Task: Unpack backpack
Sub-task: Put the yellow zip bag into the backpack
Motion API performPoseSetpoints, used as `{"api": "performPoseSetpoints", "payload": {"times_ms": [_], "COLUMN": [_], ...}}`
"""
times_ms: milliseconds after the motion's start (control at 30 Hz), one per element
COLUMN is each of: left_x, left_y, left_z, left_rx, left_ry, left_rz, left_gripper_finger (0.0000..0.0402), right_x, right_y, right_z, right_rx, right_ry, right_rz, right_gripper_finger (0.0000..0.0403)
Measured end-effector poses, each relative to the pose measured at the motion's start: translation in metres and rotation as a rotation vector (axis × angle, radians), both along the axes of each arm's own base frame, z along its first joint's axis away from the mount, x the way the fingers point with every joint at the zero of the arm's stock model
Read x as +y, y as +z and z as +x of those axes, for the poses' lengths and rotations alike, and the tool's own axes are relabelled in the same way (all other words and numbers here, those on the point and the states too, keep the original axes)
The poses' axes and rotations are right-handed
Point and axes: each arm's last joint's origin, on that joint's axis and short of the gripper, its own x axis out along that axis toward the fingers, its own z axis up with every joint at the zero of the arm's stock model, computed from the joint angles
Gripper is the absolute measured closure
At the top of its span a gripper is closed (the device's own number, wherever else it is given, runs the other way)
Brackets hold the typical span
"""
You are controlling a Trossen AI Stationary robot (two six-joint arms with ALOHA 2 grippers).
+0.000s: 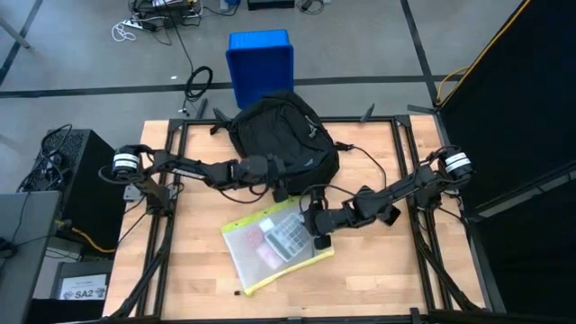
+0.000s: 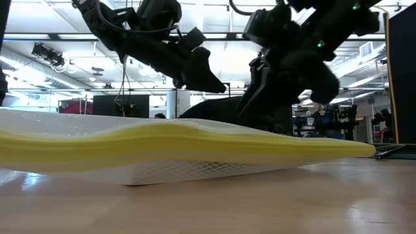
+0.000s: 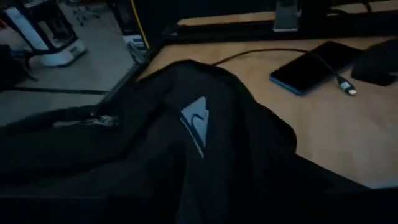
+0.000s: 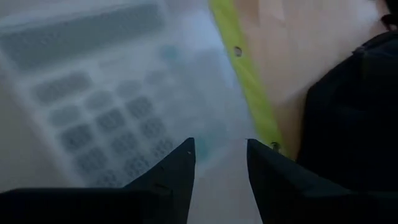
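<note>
While hovering released over zip pouch (image 1: 261,247), lift right hand (image 4: 221,144) straight clear; at backpack (image 1: 283,126), cannot tell left hand's (image 1: 273,171) grip.

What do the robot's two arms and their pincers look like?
Both arms are dark, jointed and slim, each with a white-and-black ringed joint at its base: the left arm and the right arm. The right pincer has two black, pointed, wedge-shaped fingers. The left pincer looks equally black. Thin black cables run along them.
</note>
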Motion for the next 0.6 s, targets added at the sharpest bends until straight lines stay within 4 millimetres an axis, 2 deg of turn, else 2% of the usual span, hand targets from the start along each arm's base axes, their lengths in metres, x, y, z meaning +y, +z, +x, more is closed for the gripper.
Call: {"api": "performPoseSetpoints", "payload": {"times_ms": [167, 367, 600], "left_x": [0.003, 0.008, 0.006], "left_y": [0.0, -0.007, -0.01], "left_z": [0.0, -0.004, -0.005], "left_rx": [0.025, 0.123, 0.15], "left_ry": [-0.077, -0.049, -0.089], "left_rz": [0.056, 0.095, 0.081], "left_gripper_finger": [0.0217, 0.0217, 0.0217], "right_x": [-0.022, -0.043, -0.055], "right_y": [-0.001, -0.002, -0.002], "right_z": [0.005, 0.007, 0.009], "right_rx": [0.008, 0.018, 0.009], "right_ry": [-0.059, -0.146, -0.203], "right_rz": [-0.001, 0.019, 0.048], "right_gripper_finger": [0.0281, 0.0277, 0.0281]}}
